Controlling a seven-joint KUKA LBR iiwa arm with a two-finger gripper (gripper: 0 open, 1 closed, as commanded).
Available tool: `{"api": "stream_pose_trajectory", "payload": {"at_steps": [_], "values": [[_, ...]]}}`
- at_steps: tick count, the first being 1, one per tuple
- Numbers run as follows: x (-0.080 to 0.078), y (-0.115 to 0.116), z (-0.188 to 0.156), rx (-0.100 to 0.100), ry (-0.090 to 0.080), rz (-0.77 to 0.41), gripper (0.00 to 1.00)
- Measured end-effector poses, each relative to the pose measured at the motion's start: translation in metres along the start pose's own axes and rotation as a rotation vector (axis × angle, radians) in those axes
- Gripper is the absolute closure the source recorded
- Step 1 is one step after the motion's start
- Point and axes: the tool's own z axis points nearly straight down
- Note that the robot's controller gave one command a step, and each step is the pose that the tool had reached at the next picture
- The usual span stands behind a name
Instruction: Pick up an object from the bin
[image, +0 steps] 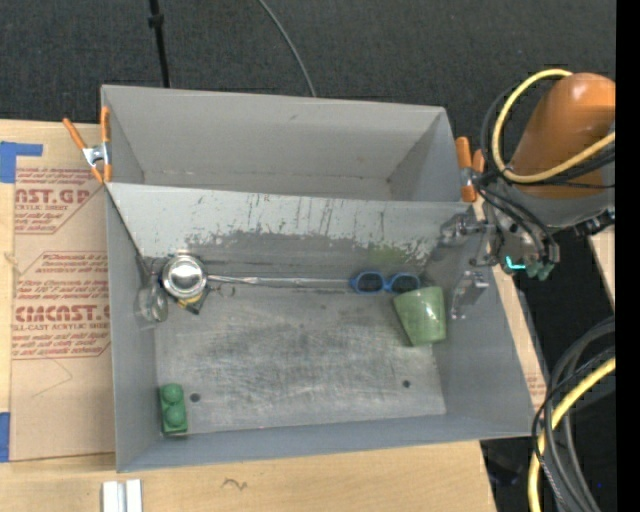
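My gripper (462, 266) hangs over the bin's right wall, above the floor, open with nothing between its fingers. Just left of and below it, a pale green cup (421, 315) lies on its side on the bin floor. A pair of blue glasses (383, 283) lies next to the cup's upper left, at the foot of the back wall.
A shiny round metal thing (183, 277) with a clear part beside it lies at the far left of the floor. A small green block (172, 410) sits in the front left corner. The arm with its orange cover and yellow cables stands outside the bin's right rim.
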Motion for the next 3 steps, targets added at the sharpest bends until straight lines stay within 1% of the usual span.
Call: {"api": "stream_pose_trajectory", "payload": {"at_steps": [1,2,3], "values": [[0.008,0.003,0.119,0.003,-0.013,-0.314,0.0],[0.008,0.003,0.119,0.002,-0.009,-0.314,1.0],[0.001,-0.012,-0.082,0.007,-0.016,-0.554,1.0]]}}
